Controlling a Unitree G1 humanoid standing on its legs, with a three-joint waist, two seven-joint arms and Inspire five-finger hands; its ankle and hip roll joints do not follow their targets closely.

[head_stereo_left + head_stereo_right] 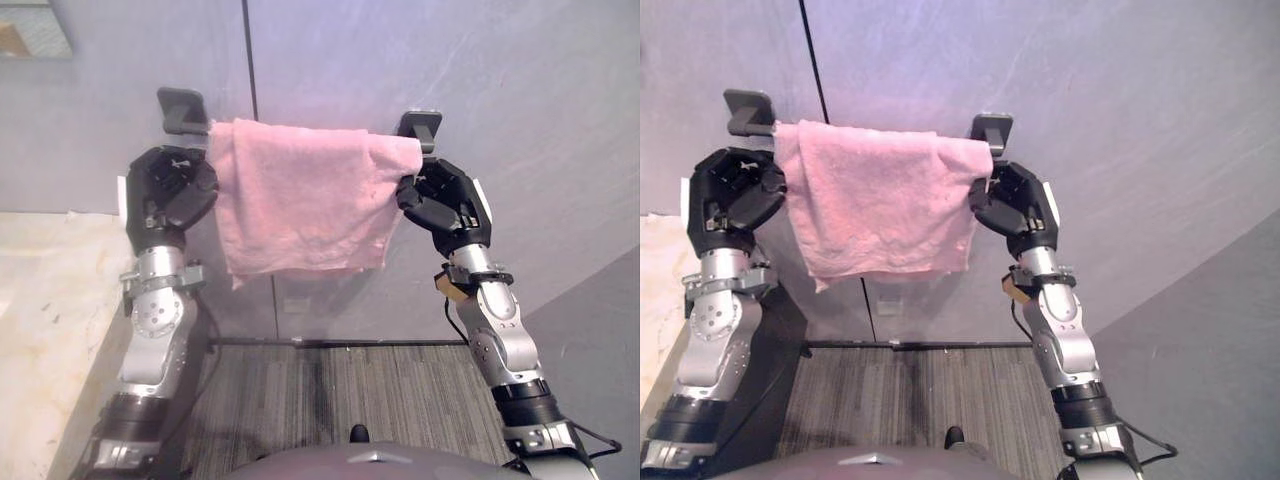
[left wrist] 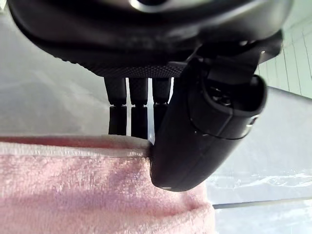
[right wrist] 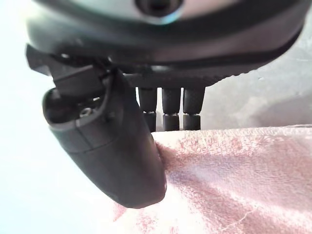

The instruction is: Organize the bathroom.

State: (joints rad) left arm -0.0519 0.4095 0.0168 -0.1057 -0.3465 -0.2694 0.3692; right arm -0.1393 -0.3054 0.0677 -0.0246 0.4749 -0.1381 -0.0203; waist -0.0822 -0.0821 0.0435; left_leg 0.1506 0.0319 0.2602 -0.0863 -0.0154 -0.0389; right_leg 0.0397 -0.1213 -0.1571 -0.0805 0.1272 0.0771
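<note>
A soft pink terry towel [image 1: 305, 200] hangs draped over a wall-mounted rail with dark end brackets [image 1: 182, 108], against a grey wall [image 1: 520, 90]. The left hand [image 1: 172, 185] is at the towel's left edge, thumb in front of the cloth and fingers [image 2: 130, 105] behind it, apparently pinching the side hem. The right hand [image 1: 440, 200] pinches the right edge the same way, thumb [image 3: 117, 151] over the cloth. Striped grey carpet [image 1: 350, 390] lies below.

Soft even light, blurred wrist close-ups
</note>
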